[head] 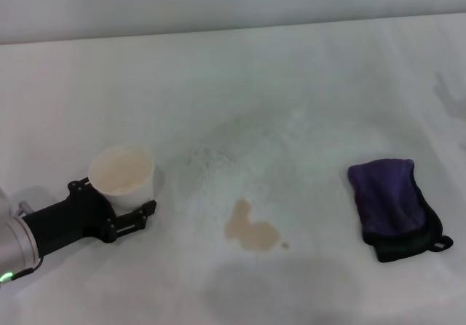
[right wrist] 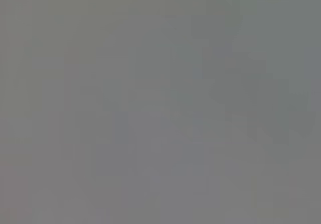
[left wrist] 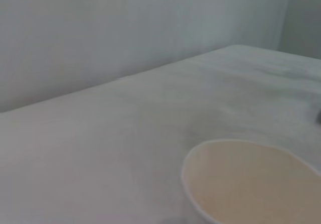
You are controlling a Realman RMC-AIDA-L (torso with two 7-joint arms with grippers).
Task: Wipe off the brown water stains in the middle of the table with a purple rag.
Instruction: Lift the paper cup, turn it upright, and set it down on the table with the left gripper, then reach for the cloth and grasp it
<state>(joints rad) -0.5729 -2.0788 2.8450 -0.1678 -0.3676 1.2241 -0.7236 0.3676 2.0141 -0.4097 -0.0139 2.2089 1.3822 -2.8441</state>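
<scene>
- One stain to clear: brown water stains (head: 251, 230) sit mid-table (head: 291, 84), tan blotch w/ a tiny droplet just beside it on the rag side.
- Purple rag (head: 393, 207) lies flat on my right side, well apart from the stain, untouched. Black edging plus a small loop at the near corner.
- My left gripper (head: 120, 202) is at the white paper cup (head: 122, 175), fingers either side of its base; it's opening, cup upright. Left wrist cam shows only the cup's rim and inside.
- Right gripper isn't in the head view; its wrist cam gives flat grey, so no read on it.
- Handling guess: rag is soft, light, floppy, so it'll bunch and sag if pinched at a corner. Better to grip across the thick folded middle, pressing down a bit so both layers get caught. The loop looks too small and limp to hold by.
- Cup is light and tippy, and a hard squeeze would crush it.
</scene>
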